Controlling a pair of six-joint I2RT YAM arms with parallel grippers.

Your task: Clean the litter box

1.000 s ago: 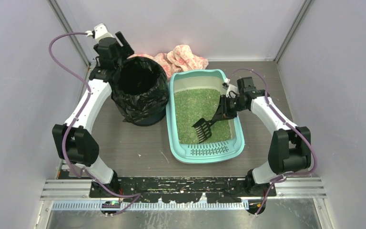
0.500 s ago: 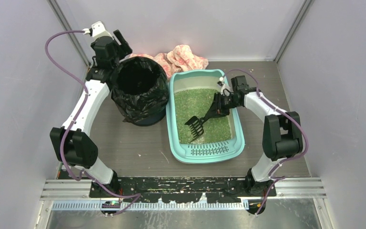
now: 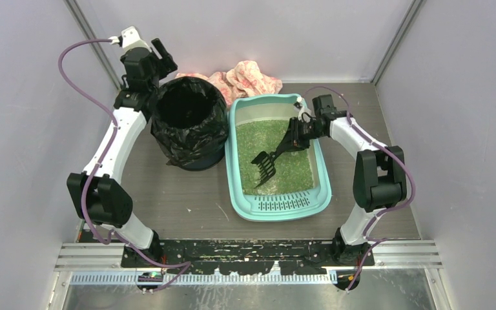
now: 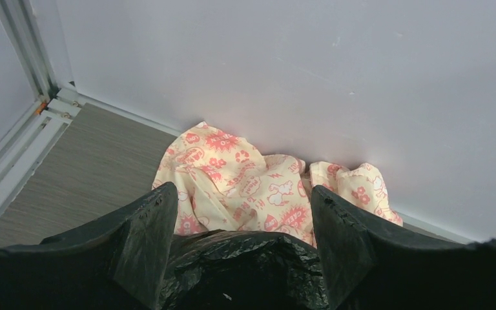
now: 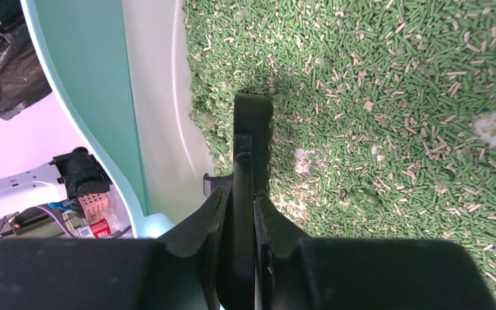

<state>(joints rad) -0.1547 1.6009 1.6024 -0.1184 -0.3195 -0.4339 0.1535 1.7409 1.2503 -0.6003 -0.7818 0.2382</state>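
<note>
Cleaning looks barely started: right pincer (image 3: 295, 137) clamps the scoop (image 3: 266, 165) over the litter box (image 3: 281, 206); left pincer (image 4: 244, 216) gapes at the bin (image 3: 187, 154) rim.

My right gripper (image 3: 296, 135) hangs over the far right part of the litter box (image 3: 278, 206), jaws clamped on a black scoop (image 3: 266, 163); my right arm (image 3: 378, 174) folds beside its right wall. My left arm (image 3: 119, 139) reaches past its far left corner, with my left gripper (image 4: 242, 194) spread wide.
</note>
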